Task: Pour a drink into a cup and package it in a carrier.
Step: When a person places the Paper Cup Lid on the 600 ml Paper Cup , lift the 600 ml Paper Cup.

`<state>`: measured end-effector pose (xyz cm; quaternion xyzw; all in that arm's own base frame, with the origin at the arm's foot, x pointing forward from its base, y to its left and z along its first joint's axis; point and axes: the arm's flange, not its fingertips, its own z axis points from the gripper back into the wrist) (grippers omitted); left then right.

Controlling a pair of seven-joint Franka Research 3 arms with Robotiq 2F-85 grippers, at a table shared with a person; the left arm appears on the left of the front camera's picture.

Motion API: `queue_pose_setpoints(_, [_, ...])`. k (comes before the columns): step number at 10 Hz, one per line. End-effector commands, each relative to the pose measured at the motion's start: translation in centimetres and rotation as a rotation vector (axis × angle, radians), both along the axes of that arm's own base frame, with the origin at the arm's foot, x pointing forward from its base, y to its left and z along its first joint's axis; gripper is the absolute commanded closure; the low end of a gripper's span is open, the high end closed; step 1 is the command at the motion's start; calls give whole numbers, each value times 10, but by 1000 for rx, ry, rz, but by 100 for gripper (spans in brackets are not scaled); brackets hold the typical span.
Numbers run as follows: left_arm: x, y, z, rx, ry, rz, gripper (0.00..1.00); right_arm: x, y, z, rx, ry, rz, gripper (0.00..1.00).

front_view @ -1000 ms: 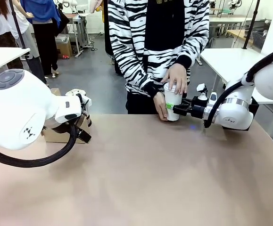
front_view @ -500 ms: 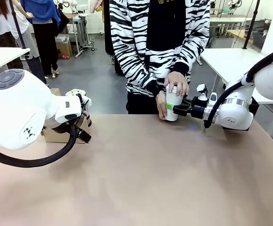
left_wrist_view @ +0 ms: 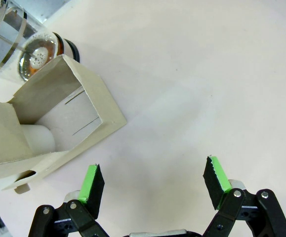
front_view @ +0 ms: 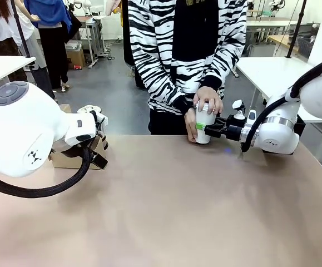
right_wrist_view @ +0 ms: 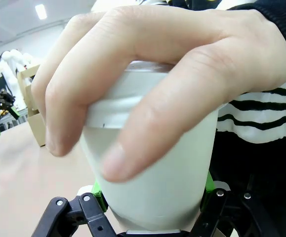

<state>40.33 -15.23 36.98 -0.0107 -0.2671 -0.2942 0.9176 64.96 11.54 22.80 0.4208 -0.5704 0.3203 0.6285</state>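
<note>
My right gripper (front_view: 205,129) is shut on the lower half of the tall white paper cup (front_view: 204,119) at the table's far edge. In the right wrist view the cup (right_wrist_view: 157,182) sits between the green pads (right_wrist_view: 208,185). One hand of the person (right_wrist_view: 147,74) presses down on the cup's white lid (right_wrist_view: 113,114), and the other hand (front_view: 189,125) steadies its side. My left gripper (left_wrist_view: 154,182) hangs open over bare table beside the brown cardboard carrier (left_wrist_view: 78,118). Amber drink (left_wrist_view: 35,57) shows in the bottom of a glass jug (left_wrist_view: 4,34) behind the carrier.
My left arm (front_view: 33,133) bulks large at the left and hides most of the carrier (front_view: 66,160). A white rounded thing (left_wrist_view: 36,138) sits inside the carrier. The person in the striped top (front_view: 177,50) stands at the far edge. Other tables stand behind.
The person's upper hand has stayed on the cup's top and presses the lid. Both arms have stayed in place.
</note>
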Motion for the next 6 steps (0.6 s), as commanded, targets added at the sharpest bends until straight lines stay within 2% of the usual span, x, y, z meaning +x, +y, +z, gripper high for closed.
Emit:
queue_pose_setpoints(1, [0, 0, 0, -3, 0, 0, 0, 2, 3, 7, 16, -7, 4, 20])
queue_pose_setpoints(6, [0, 0, 0, -3, 0, 0, 0, 2, 3, 7, 16, -7, 4, 20])
